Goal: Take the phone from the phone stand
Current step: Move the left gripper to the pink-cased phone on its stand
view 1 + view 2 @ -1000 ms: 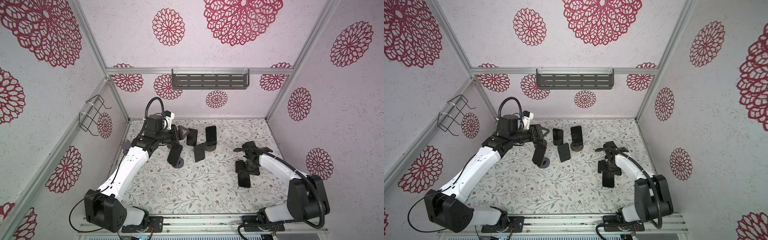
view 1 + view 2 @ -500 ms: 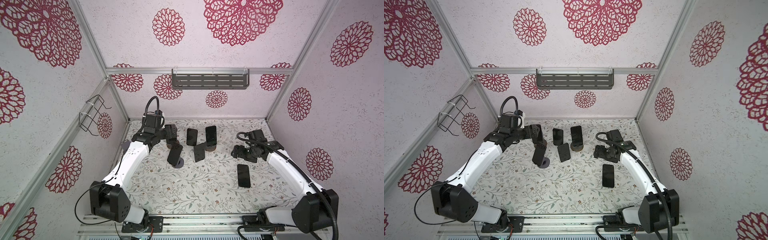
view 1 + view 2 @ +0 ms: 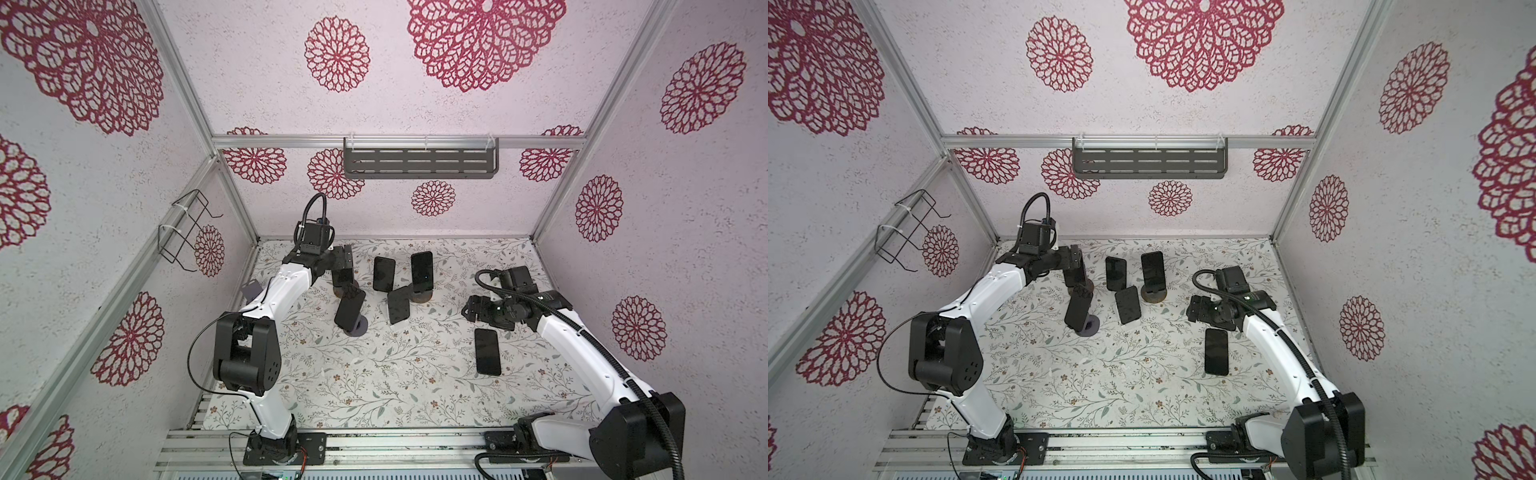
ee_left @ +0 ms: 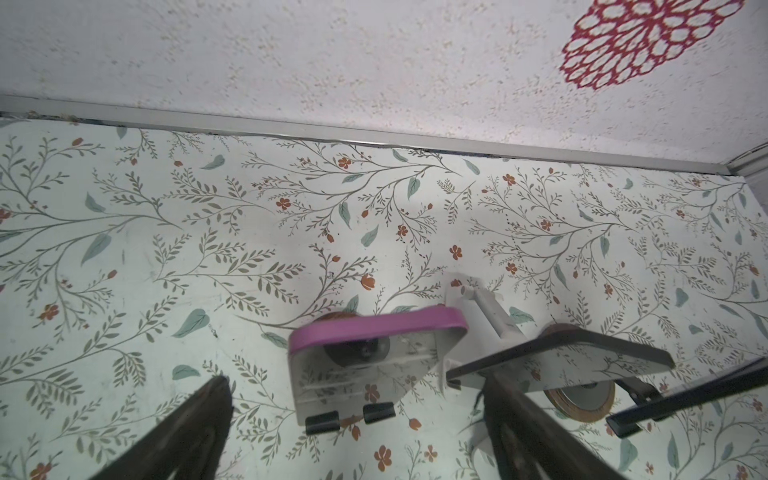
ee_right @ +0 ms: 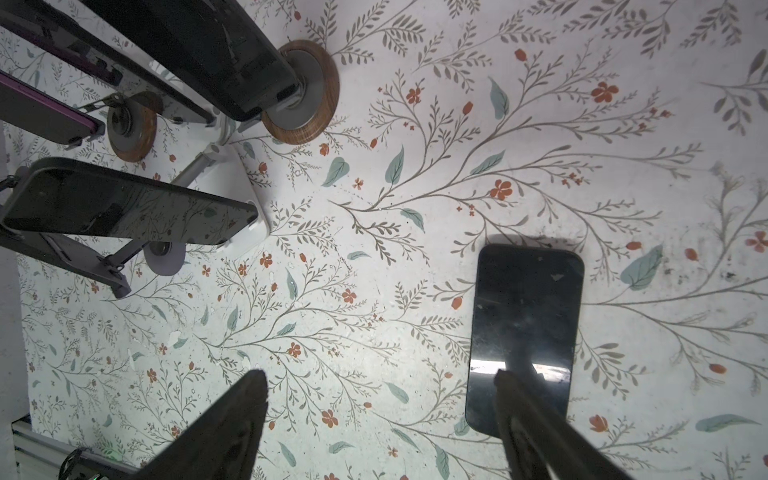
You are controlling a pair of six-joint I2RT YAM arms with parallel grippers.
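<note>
The right gripper point(image 3: 471, 311) has lifted away from the flat black phone point(image 3: 487, 352). The left gripper point(image 3: 344, 266) has opened and come down toward the phone on the rear-left stand.

A glossy, mirror-smooth glass face is shown by the flat black phone point(image 3: 487, 351) lying right of centre in both top views; pale streaks of light are reflected in it. The floral-printed table sheet point(image 5: 415, 249) is seen as matt, marked with scuffs and dark specks. A wood-grain rim is carried by the round brown stand base point(image 5: 301, 93). The white speckled walls point(image 3: 232, 83) are rendered rough and grainy, the silver frame rails point(image 3: 282, 142) as smooth metal.
</note>
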